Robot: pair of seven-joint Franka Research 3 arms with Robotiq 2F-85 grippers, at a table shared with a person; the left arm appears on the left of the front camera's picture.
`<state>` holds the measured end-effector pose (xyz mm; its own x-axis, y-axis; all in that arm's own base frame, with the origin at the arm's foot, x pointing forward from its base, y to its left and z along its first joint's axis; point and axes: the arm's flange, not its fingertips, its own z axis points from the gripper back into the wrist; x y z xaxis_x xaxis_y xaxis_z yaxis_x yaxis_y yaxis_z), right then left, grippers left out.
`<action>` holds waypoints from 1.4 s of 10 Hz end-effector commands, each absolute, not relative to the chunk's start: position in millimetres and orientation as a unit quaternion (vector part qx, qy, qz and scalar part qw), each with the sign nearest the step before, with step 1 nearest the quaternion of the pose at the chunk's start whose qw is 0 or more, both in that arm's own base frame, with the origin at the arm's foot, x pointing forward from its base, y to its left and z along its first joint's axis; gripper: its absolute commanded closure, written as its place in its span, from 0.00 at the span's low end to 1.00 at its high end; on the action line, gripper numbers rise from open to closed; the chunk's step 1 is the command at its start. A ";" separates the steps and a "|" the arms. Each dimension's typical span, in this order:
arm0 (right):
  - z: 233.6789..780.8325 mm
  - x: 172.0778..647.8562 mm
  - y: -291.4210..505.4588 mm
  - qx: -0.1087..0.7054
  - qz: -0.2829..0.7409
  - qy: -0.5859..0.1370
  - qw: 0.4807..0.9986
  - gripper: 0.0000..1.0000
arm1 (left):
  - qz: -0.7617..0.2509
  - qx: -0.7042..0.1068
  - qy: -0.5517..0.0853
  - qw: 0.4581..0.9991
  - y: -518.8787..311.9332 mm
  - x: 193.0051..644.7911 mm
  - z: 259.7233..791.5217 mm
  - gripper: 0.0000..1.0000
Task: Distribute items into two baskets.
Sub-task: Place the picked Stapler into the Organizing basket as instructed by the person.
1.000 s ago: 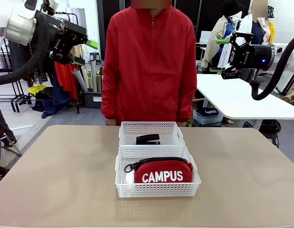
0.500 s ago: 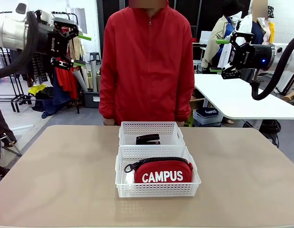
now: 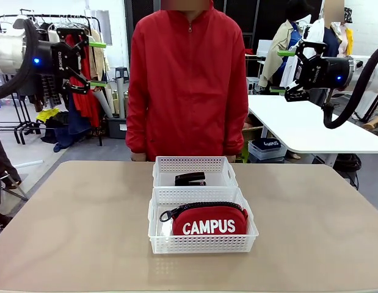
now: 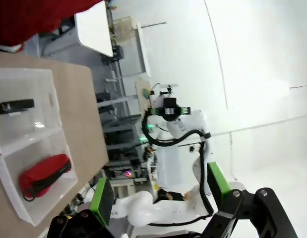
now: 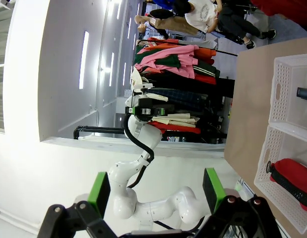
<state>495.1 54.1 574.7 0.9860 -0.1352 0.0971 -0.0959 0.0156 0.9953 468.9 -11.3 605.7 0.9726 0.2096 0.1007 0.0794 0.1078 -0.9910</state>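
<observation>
The left gripper (image 3: 94, 63) has swung further out to the side and levelled off, jaws wide and empty — the right gripper (image 3: 283, 71) hangs equally wide and empty, unmoved. With the pouch (image 3: 209, 220) in the near basket (image 3: 203, 243) and the stapler (image 3: 190, 179) in the far basket (image 3: 195, 164), the sorting looks finished. The stapler is half hidden by the lattice wall — the person's hands barely show behind the table.
</observation>
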 end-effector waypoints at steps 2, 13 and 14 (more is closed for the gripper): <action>577.6 494.6 55.4 0.701 -0.013 -0.086 0.708 0.00 | 0.052 -0.711 -0.073 0.697 -12.9 469.3 599.9 0.00; 577.6 494.6 55.4 0.701 -0.013 -0.086 0.708 0.00 | 0.042 -0.702 -0.075 0.707 -13.4 471.5 594.7 0.00; 577.6 494.6 55.4 0.701 -0.013 -0.086 0.708 0.00 | 0.042 -0.702 -0.075 0.707 -13.4 471.5 594.7 0.00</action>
